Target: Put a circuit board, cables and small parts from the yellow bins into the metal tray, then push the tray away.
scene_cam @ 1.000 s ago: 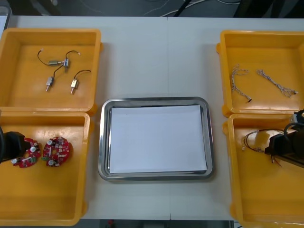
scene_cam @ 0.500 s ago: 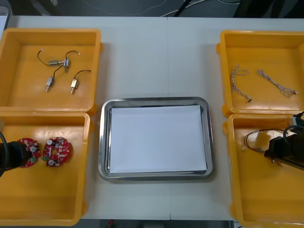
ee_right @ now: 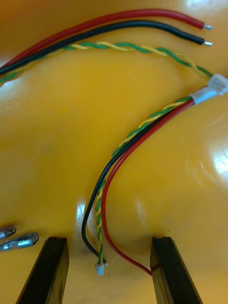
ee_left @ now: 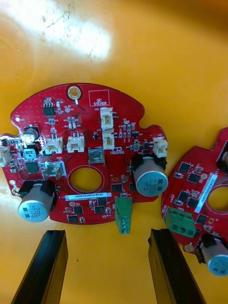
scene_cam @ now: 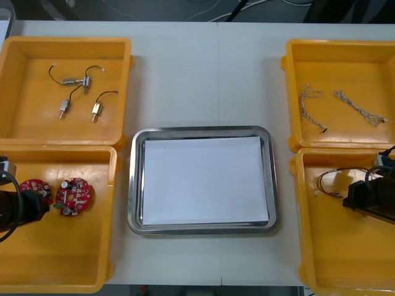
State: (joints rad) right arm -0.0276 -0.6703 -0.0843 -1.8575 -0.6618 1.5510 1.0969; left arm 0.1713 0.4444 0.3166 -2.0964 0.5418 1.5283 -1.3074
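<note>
While the white-lined tray [scene_cam: 132, 185] sits mid-worktop [scene_cam: 203, 74], the left jaws hang over the near bin [scene_cam: 62, 265] left of the tray, close by two boards [scene_cam: 74, 194]. The right jaws hang over the near bin [scene_cam: 333, 259] right of the tray, beside a cable [scene_cam: 330, 182]. Small parts [scene_cam: 77, 83] lie in the far bin [scene_cam: 24, 117] left of the tray, and twisted cables [scene_cam: 311, 102] lie in the far bin [scene_cam: 345, 68] right of it.

From the left wrist, the jaws stand wide and empty. One board [ee_left: 80, 156] lies just beyond them, with a second board [ee_left: 199, 190] beside it.

From the right wrist, the jaws stand wide, gripping nothing. The cable's white-tipped end [ee_right: 100, 269] lies between them.
</note>
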